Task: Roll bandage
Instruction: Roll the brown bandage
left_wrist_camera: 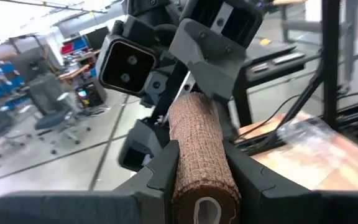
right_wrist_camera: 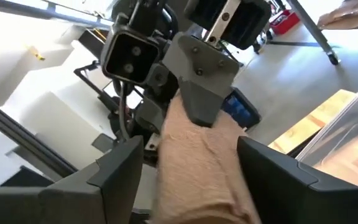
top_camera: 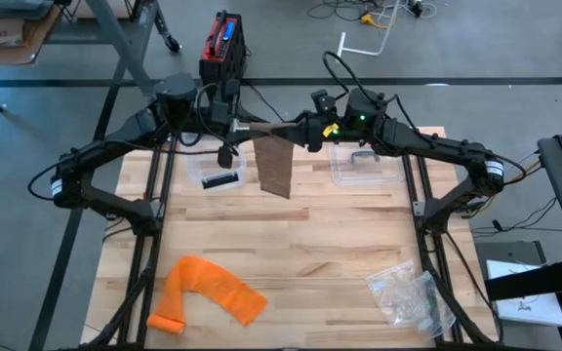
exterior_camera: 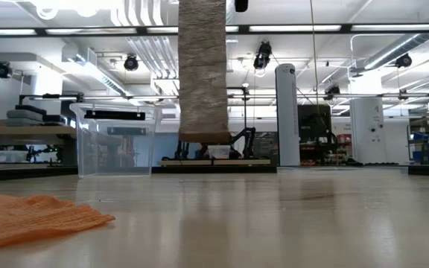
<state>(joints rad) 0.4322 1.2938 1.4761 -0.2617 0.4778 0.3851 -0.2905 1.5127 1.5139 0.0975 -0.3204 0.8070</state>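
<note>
In the high view, the near edge of the wooden table is at the bottom of the frame. There, at the lower left, lies an orange cloth, and at the lower right a clear plastic bag. In the low view the same orange cloth is at the lower left, flat on the table.

Farther back, at the middle of the frame, the bandage hangs down as a brown strip from a roll held above the far part of the table. In the low view this strip comes down from the top centre, and its lower end is above the table surface.

The left gripper is clamped on the bandage roll; its fingers press on both sides of it. The right gripper meets the roll from the other side, and its fingers stand apart, with a gap on one side of the bandage.

At the far side of the table stand two clear containers, one at the left and one at the right.
</note>
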